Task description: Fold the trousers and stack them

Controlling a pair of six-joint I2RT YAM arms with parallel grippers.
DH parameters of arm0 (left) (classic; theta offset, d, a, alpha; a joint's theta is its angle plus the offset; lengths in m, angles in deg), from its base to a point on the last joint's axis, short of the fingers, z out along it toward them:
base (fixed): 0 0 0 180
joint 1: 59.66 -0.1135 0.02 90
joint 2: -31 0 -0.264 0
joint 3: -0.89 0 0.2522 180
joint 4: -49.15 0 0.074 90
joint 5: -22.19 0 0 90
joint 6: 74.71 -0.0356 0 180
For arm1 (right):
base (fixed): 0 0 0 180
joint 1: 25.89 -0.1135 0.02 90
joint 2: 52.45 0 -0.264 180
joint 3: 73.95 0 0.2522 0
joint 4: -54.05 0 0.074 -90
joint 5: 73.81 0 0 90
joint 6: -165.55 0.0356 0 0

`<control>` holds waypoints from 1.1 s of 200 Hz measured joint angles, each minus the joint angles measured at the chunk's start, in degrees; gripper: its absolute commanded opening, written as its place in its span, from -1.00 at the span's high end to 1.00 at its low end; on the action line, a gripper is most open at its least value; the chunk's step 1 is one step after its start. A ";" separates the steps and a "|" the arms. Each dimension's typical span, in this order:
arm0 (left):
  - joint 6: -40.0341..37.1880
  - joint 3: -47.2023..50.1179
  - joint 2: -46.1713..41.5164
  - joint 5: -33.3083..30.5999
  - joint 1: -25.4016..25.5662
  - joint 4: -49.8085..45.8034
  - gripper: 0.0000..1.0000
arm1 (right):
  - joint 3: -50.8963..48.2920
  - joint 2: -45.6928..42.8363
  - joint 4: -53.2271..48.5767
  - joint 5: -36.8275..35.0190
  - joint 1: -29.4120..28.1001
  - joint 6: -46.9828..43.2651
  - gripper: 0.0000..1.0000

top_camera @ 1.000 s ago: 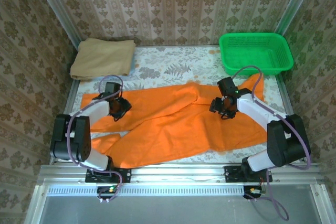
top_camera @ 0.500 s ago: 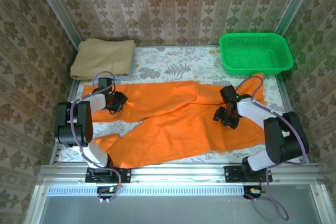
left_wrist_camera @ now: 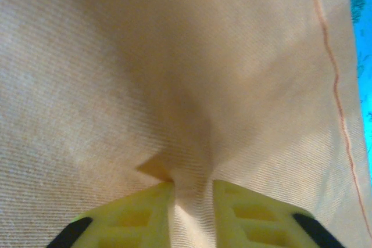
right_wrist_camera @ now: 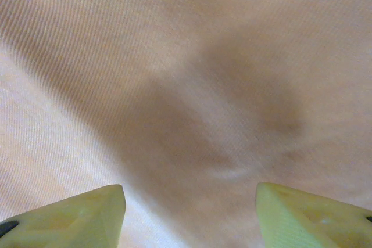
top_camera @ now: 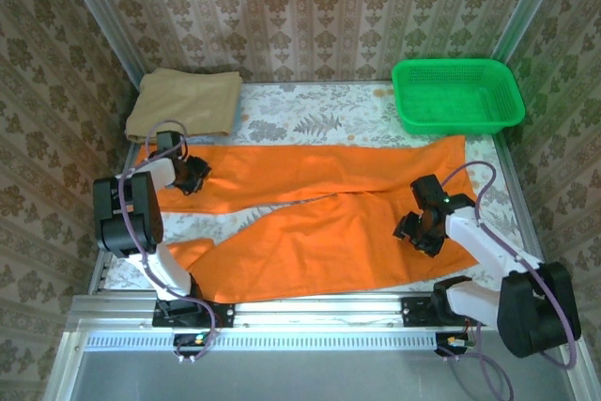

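Observation:
The bright orange trousers [top_camera: 319, 204] lie spread across the table, one leg running straight from left to right along the far side, the other slanting toward the near left corner. My left gripper [top_camera: 192, 176] sits at the left end of the far leg and is slightly open around a ridge of the orange fabric [left_wrist_camera: 192, 201], which rises between the yellow fingers [left_wrist_camera: 139, 213]. My right gripper [top_camera: 413, 230] rests over the cloth at the right, open, with flat fabric [right_wrist_camera: 192, 114] between its spread fingertips [right_wrist_camera: 87, 210].
A folded tan cloth [top_camera: 183, 103] lies at the far left corner. A green plastic basket [top_camera: 455, 93] stands at the far right. The patterned tabletop [top_camera: 310, 119] shows between them. Metal frame rails [top_camera: 319, 312] run along the near edge.
The left gripper pulled its end of the trousers further left, and the far leg now lies straight. The right gripper slid toward the near right over the cloth.

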 measured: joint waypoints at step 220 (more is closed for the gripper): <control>9.53 22.77 -48.13 -22.99 7.10 -40.00 -0.20 | 16.61 27.08 29.51 2.25 -24.11 -1.66 -0.33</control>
